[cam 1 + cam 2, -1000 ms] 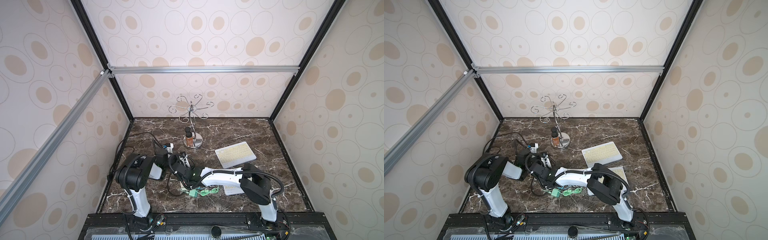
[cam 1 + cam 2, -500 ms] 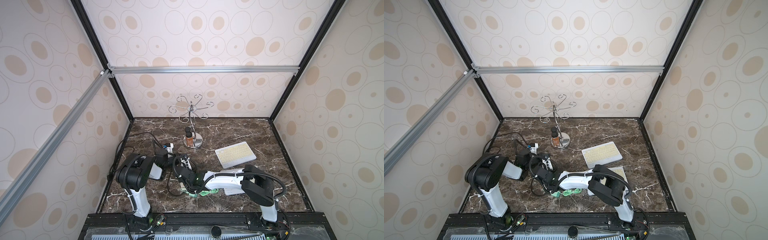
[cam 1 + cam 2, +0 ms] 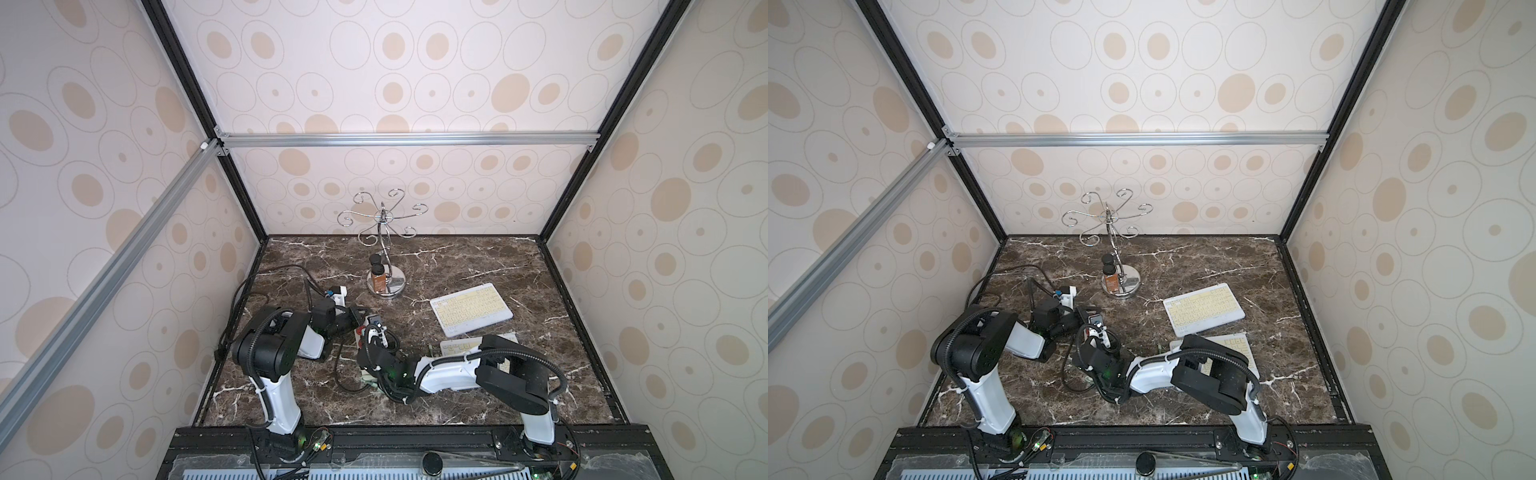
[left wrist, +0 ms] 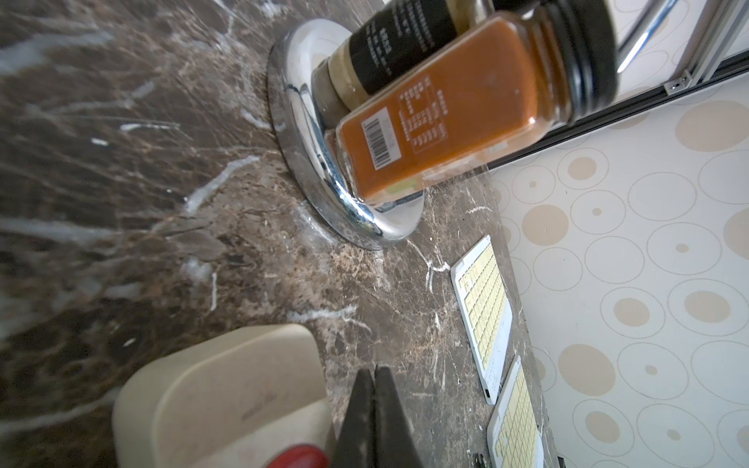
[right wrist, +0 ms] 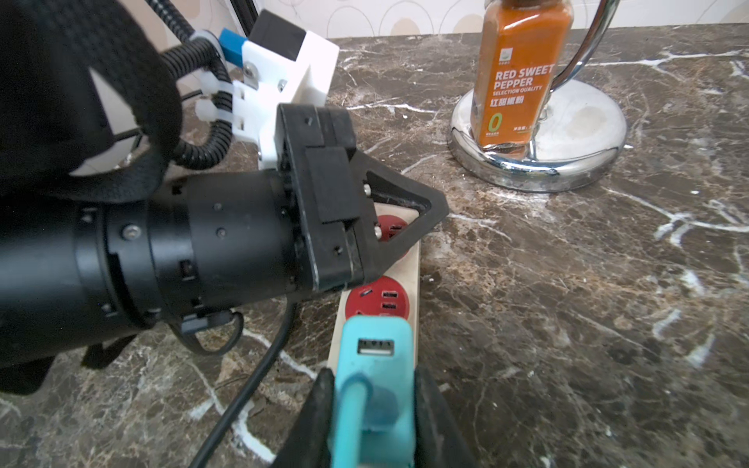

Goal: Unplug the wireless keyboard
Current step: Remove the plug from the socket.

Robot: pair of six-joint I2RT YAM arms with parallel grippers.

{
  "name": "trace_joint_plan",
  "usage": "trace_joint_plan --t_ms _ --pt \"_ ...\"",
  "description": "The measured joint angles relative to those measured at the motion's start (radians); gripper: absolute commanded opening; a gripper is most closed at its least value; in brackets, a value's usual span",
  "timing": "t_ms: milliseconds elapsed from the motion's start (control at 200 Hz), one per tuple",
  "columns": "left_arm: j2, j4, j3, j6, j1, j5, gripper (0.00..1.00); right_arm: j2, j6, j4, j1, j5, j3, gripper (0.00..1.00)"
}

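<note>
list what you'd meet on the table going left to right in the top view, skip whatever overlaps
left arm → chrome stand with the spice jars on its base → far keyboard

Enclosed on three sides by cream wall panels (image 3: 415,62) printed with tan ovals and thin rings; framed at the corners with black posts (image 3: 191,83); braced by an aluminium bar (image 3: 407,139) across the back and a second bar (image 3: 104,276) slanting along the left; floored with dark brown, white-veined marble (image 3: 478,257); lit evenly
</note>
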Motion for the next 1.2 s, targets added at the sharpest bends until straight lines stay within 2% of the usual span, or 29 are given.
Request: trace_joint_plan --t_ms 355,520,680,1200 --pt "0.002 0.003 0.000 0.000 0.000 0.000 0.00 0.005 -0.060 0.246 -0.010 -0.048 -0.108 0.00" --pt "0.002 0.004 0.000 0.000 0.000 0.000 0.00 0.006 -0.060 0.240 -0.007 -0.039 -0.104 0.00" --pt "0.002 0.006 0.000 0.000 0.000 0.000 0.00 0.018 -0.078 0.149 0.011 0.014 -0.047 0.00" --pt "0.005 0.010 0.000 -0.001 0.001 0.000 0.00 -0.006 -0.055 0.112 -0.003 -0.021 -0.050 0.00"
